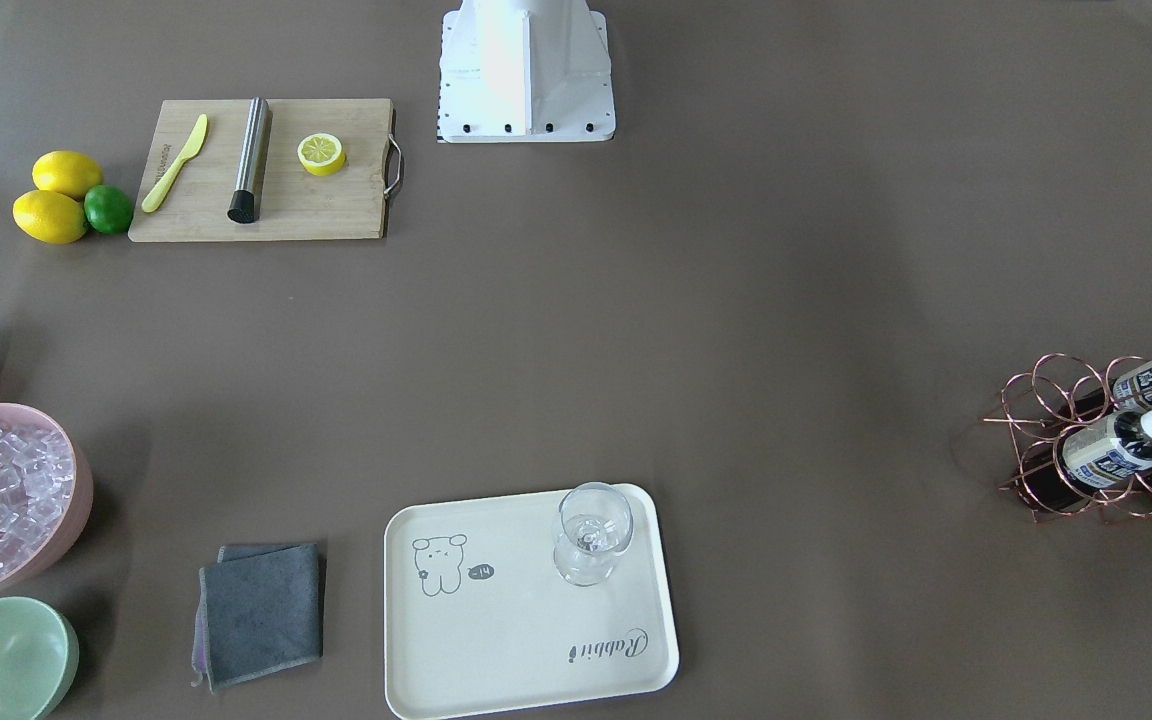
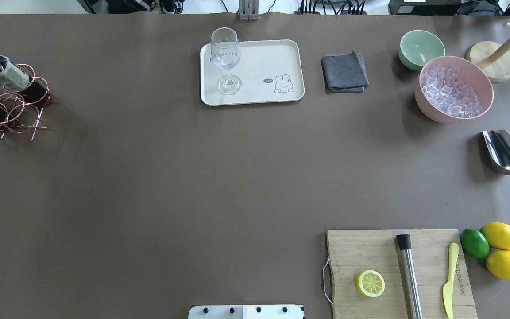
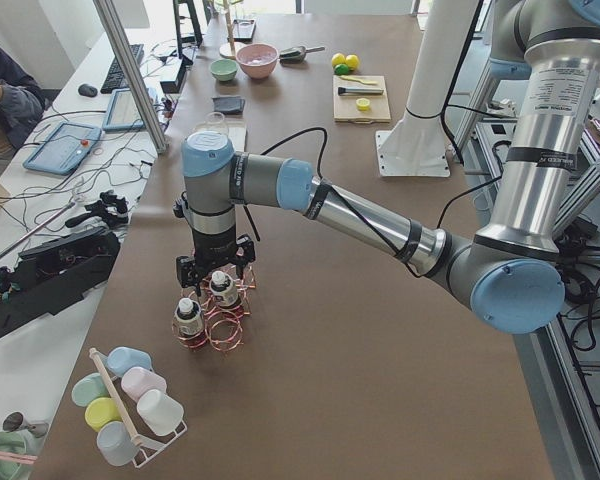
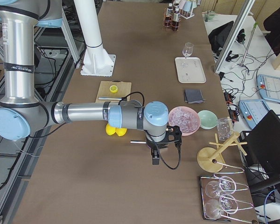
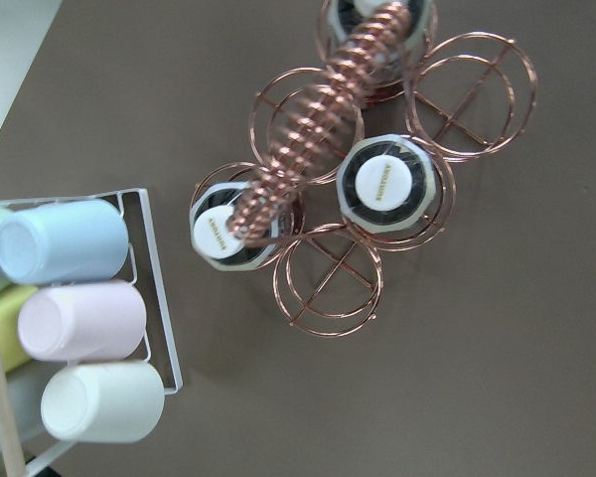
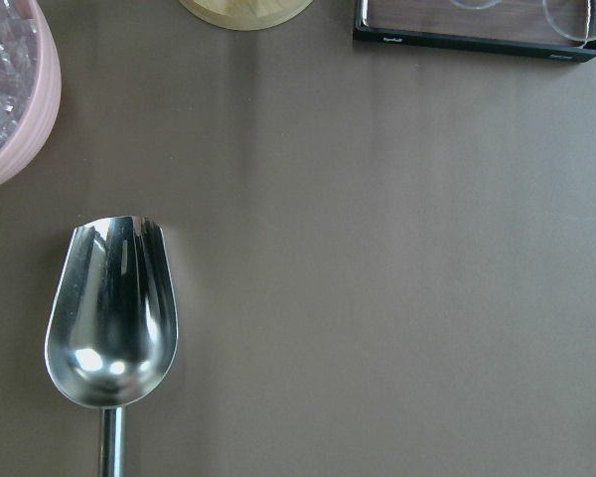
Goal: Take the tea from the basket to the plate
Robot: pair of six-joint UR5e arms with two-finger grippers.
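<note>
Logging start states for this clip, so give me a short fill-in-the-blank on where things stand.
The plate carries only a stemmed ____.
Each tea bottle in view sits in a ring of the wire ____.
The pink bowl is full of ____ cubes.
Missing words: glass; basket; ice.

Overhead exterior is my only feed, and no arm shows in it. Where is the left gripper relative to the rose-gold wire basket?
Observer: Exterior left shows the left gripper hanging directly above the rose-gold wire basket.
Operator: I count two dark tea bottles in it.
Observer: The left wrist view shows three; one stands clear of the coiled wire handle.
Operator: And the other arm?
Observer: Exterior right shows the right gripper hovering by the steel scoop, far from the cream rectangular plate.
</note>
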